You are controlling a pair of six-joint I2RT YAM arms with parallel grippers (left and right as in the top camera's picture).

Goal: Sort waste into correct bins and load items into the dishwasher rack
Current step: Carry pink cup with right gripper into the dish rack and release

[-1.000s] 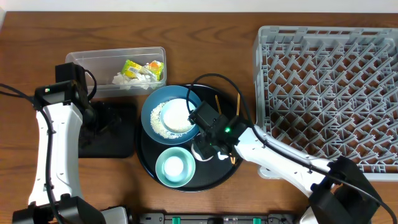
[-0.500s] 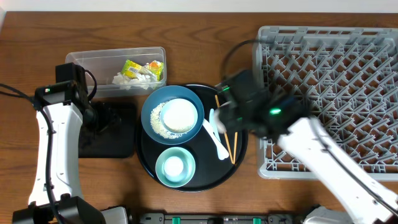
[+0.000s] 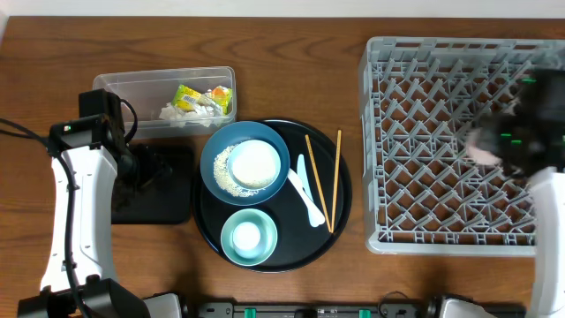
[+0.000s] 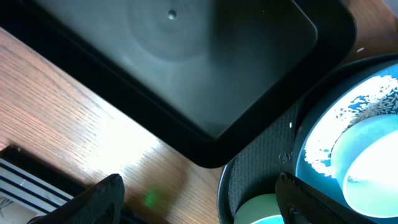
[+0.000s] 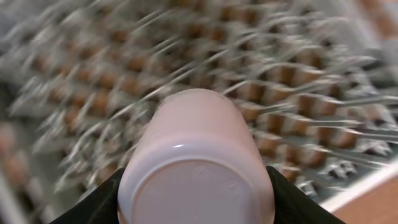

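Observation:
My right gripper (image 3: 496, 144) hovers blurred over the right side of the grey dishwasher rack (image 3: 424, 106), shut on a pale white cup (image 5: 196, 162) whose base faces the wrist camera. My left gripper (image 4: 199, 208) stands open and empty above the table, at the corner of the shallow black rectangular tray (image 3: 168, 199). The clear tub (image 3: 124, 88) holds yellow-green wrappers (image 3: 199, 96) and a white tissue (image 3: 177, 112). A dark-blue bowl (image 3: 221, 150) holds rice grains and a white bowl (image 3: 254, 163). Near it lie a teal bowl (image 3: 248, 237), a white spoon (image 3: 307, 190) and chopsticks (image 3: 323, 181).
The bowls, spoon and chopsticks all rest on a large round black tray (image 3: 344, 208) between the bins and the rack. Upright pegs fill the rack. Bare wooden table (image 3: 291, 79) lies behind the round tray and along the front edge.
The right arm has swung from the round tray to above the rack, carrying the pale cup. The spoon and chopsticks now show uncovered. The left arm has not moved.

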